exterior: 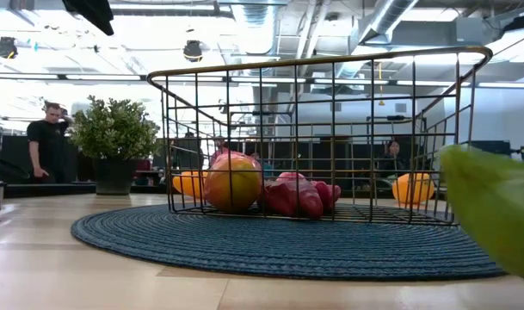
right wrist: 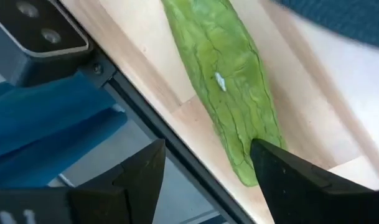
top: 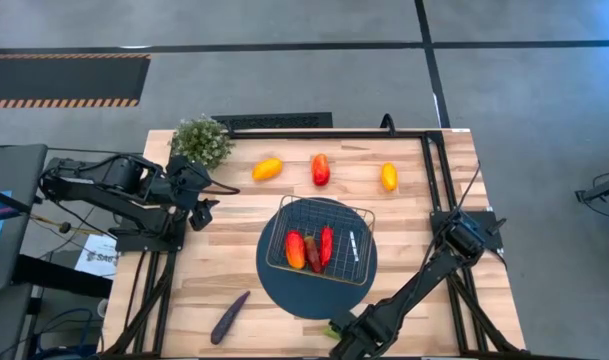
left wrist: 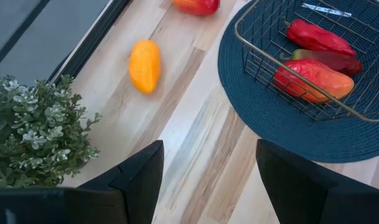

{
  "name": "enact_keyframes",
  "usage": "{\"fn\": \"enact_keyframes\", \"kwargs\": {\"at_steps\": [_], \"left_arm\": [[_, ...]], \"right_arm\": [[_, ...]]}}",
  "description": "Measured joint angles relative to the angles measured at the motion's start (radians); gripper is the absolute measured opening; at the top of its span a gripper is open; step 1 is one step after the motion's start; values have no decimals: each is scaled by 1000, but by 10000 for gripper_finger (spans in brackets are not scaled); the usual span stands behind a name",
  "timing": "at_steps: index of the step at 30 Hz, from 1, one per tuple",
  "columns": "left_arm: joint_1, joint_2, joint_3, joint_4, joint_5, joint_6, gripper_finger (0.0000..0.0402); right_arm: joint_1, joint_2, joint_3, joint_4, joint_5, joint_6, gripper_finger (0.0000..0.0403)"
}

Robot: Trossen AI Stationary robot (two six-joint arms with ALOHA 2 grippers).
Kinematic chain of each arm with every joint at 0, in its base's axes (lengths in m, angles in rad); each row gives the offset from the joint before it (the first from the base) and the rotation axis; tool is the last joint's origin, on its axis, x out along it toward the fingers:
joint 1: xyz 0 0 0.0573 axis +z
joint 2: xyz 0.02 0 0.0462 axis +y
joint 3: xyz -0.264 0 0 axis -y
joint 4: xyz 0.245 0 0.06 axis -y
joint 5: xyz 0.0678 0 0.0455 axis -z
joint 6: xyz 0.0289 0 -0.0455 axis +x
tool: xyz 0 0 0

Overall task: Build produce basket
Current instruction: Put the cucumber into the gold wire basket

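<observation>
The basket point(top: 320, 240) sits a little past the table's centre toward five o'clock, resting on a round dark-blue mat point(top: 284, 290) that likely marks the drop spot and keeps the wire from sliding on the wooden table point(top: 414, 240). Inside it lie three pieces at its nine o'clock side: an orange-red pepper point(top: 295, 249), a dark red one point(top: 312, 253) and a bright red one point(top: 327, 243), packed side by side, which leaves the three o'clock half free for what remains.

The potted plant point(top: 201, 140) stands at the table's eleven o'clock corner, apart from the job.

The left gripper point(top: 198, 212) hovers at nine o'clock with its fingers standing apart and nothing between them, aimed toward the orange pepper point(top: 268, 168) at eleven o'clock, probably its next pick.

The right gripper point(right wrist: 205, 165) is down at the six o'clock edge, its jaws spread wide on either side of the tip of the green pepper point(right wrist: 228, 81), which lies flat on the wood; they do not yet pinch it.

Loose produce waits along the twelve o'clock edge: a red pepper point(top: 321, 169), then a yellow-orange one point(top: 388, 176). A dark purple piece point(top: 230, 316) lies at seven o'clock.
</observation>
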Motion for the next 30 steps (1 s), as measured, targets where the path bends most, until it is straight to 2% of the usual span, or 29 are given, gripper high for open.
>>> {"fn": "enact_keyframes", "kwargs": {"at_steps": [14,23,30], "left_arm": [[0,0,0,0,-23,-4,240],[0,0,0,0,-23,-4,240],[0,0,0,0,-24,-4,240]], "right_arm": [[-21,1,76,8,-3,-35,266],[-21,3,76,-154,-3,-70,266],[-20,3,76,-130,26,-80,266]]}}
